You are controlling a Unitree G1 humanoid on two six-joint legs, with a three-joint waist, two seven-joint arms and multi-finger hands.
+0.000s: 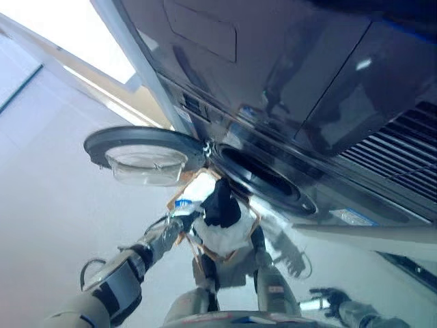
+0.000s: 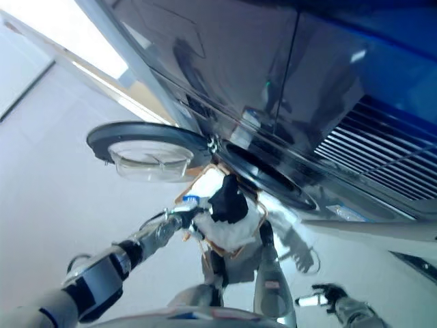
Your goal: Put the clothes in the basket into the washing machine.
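The dark grey washing machine [image 1: 287, 82] fills the upper right, its round door [image 1: 143, 154] swung open to the left and the drum opening [image 1: 263, 179] showing dark. Just below the opening stands a basket with a light wooden rim [image 1: 176, 199], holding a white cloth [image 1: 225, 236] with a black garment [image 1: 222, 201] piled on top. My left hand [image 1: 181, 220] is at the basket's left edge, touching or right beside the white cloth. My right hand [image 1: 332, 299] hangs low at the right, away from the basket, fingers relaxed and holding nothing.
The open door juts out over the floor to the basket's left. A pale floor [image 1: 48, 205] spreads left, with a bright window strip [image 1: 75, 27] at the upper left. A slatted vent panel [image 1: 403, 147] sits on the machine's right.
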